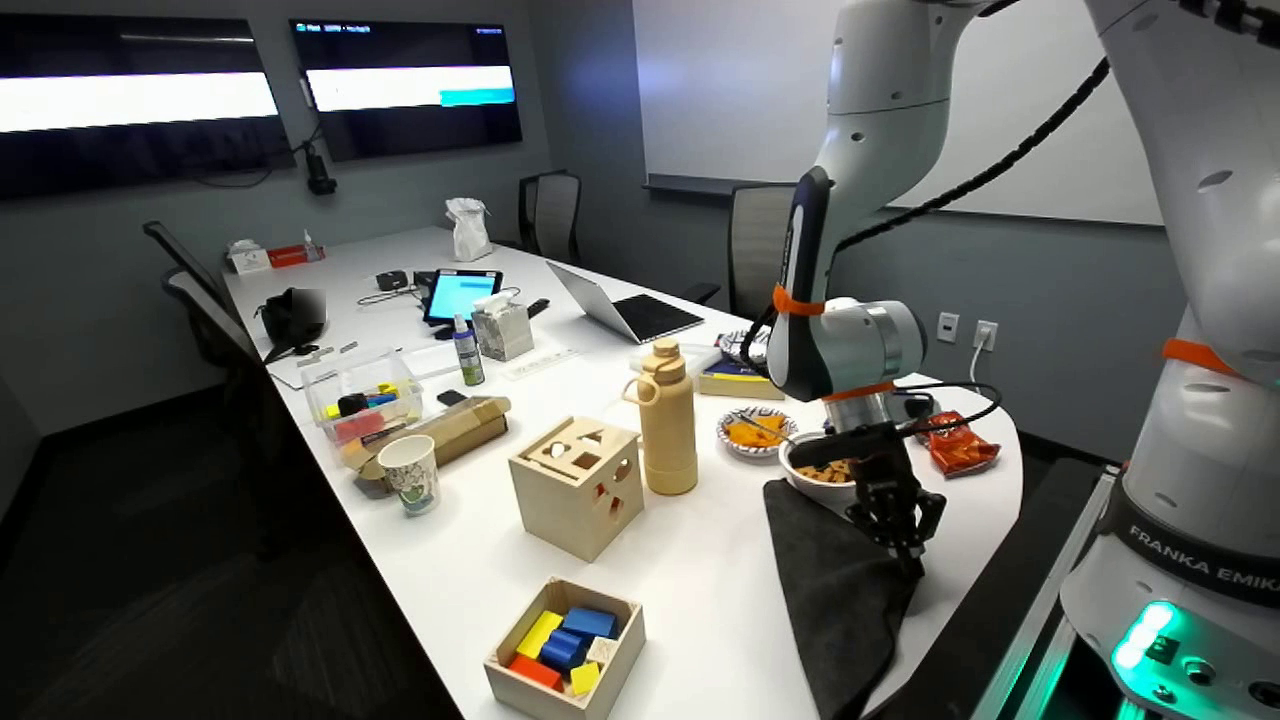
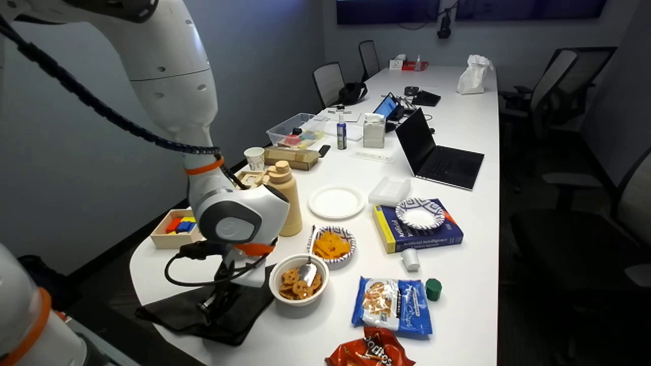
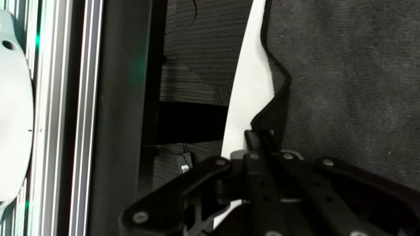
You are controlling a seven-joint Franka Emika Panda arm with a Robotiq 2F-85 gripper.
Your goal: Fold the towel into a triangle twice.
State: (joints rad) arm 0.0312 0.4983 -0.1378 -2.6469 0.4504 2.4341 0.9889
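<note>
- My gripper (image 3: 260,140) pinches the edge of the towel (image 1: 840,600), which lies on the table (image 3: 246,98) near its robot-side rim.
- Pulling too far, I could drag the whole towel and nudge the bowl (image 2: 299,301) beside it.
- If my bite is shallow, it may slip mid-fold.
</note>
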